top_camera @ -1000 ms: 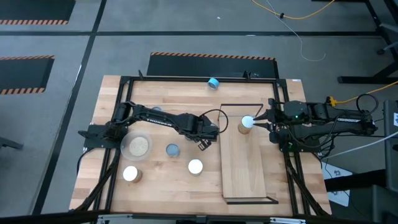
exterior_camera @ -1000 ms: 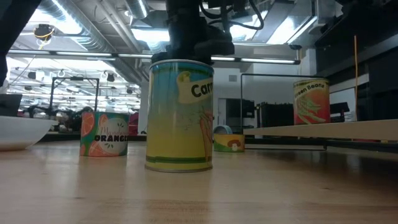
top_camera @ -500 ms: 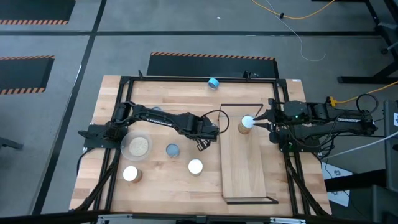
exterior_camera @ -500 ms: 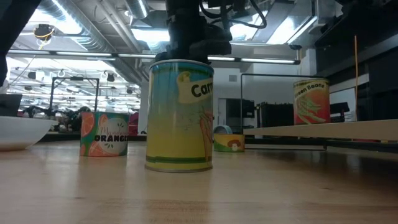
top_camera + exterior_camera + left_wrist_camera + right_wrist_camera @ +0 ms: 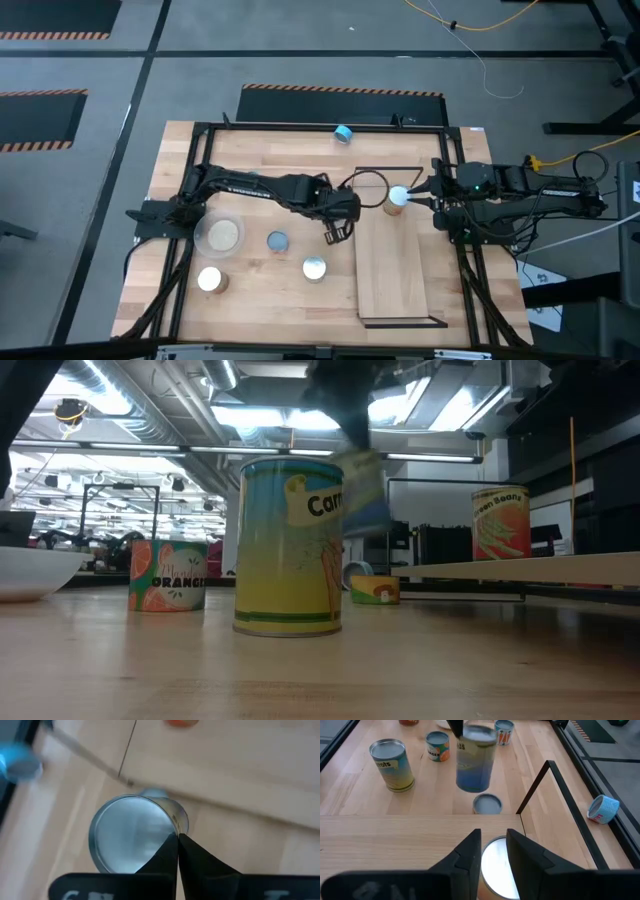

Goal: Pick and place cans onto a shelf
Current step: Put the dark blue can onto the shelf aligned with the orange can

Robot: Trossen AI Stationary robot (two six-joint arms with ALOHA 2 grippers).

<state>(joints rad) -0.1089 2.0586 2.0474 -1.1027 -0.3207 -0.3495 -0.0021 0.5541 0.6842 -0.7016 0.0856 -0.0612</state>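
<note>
Blue-labelled can (image 5: 476, 764) hangs lifted above the table, clenched by its rim in the left gripper (image 5: 176, 842), beside the shelf (image 5: 395, 270). Next comes carrying it over the board. The right gripper (image 5: 493, 851) hovers above a shelved can (image 5: 397, 197).

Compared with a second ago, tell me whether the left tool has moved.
Yes. In the high view the left tool has shifted right, nearer the shelf, carrying a can lifted off the table.
</note>
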